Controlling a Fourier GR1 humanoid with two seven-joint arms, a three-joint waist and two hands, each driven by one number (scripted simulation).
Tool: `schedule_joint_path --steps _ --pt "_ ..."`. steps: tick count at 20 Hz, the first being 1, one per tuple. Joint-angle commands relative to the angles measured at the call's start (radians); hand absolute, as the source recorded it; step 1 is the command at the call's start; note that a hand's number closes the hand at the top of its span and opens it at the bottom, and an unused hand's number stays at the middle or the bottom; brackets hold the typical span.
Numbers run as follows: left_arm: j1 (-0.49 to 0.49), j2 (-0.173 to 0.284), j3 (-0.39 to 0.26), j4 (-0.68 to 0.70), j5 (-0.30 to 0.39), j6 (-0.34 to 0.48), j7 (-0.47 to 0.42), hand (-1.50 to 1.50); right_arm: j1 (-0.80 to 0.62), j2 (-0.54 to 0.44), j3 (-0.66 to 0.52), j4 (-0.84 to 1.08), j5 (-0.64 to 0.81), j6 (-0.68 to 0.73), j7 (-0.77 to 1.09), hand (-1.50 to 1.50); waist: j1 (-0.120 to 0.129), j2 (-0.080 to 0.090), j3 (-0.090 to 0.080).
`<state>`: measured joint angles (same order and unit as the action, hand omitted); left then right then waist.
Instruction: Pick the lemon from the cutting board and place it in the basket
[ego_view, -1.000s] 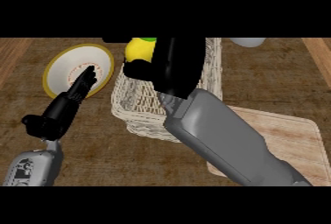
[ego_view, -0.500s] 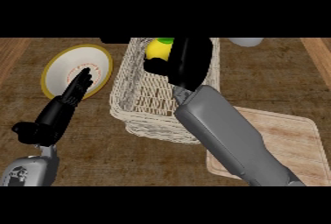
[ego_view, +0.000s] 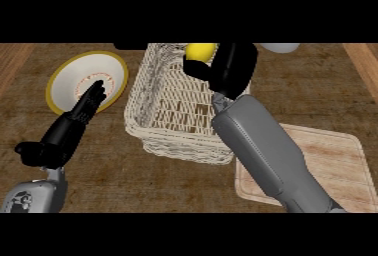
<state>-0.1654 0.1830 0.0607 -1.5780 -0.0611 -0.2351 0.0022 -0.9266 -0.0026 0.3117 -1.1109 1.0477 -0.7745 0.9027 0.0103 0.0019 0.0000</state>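
Observation:
The yellow lemon (ego_view: 199, 51) is held over the far end of the white wicker basket (ego_view: 164, 107), with my right hand (ego_view: 229, 67) shut on it and partly covering it. My right forearm crosses the basket's right side. The light wooden cutting board (ego_view: 332, 160) lies at the lower right with nothing on its visible part. My left hand (ego_view: 70, 127) rests open at the left, fingers straight and pointing up toward the plate.
A white plate with a yellow rim (ego_view: 85, 80) lies left of the basket on the dark wooden counter. A pale rounded object (ego_view: 279, 47) shows at the top edge right of the hand. A dark object (ego_view: 129, 46) sits at the top edge near the basket's left corner.
My right hand has carried the lemon rightward and further over the basket's far end. The left hand has stayed where it was.

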Motion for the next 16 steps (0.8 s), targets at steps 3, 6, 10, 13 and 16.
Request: schedule_joint_path --steps 3,6,10,13,16 --pt "-0.038 0.002 0.015 0.055 -0.006 -0.003 -0.019 0.00 -0.055 0.002 -0.003 0.068 -0.055 -0.085 -0.033 -1.50 0.002 0.001 0.000" --pt "0.081 -0.014 -0.013 0.015 -0.026 -0.012 -0.095 0.00 -0.062 0.003 -0.032 0.055 -0.095 -0.091 -0.116 -1.50 0.007 0.001 0.000" --pt "0.028 -0.001 -0.007 -0.067 -0.016 -0.001 0.036 0.00 -0.011 0.003 -0.084 -0.096 -0.132 -0.102 -0.103 -1.50 -0.003 -0.004 0.000" --pt "0.012 0.003 0.011 -0.049 0.000 -0.006 0.049 0.00 0.027 0.002 -0.129 -0.191 -0.163 -0.105 -0.079 -1.50 -0.013 -0.005 0.000" --pt "0.036 -0.011 0.006 -0.024 -0.020 0.009 -0.001 0.00 0.076 -0.049 -0.182 -0.297 -0.284 -0.018 -0.095 -1.50 -0.017 -0.005 0.000"
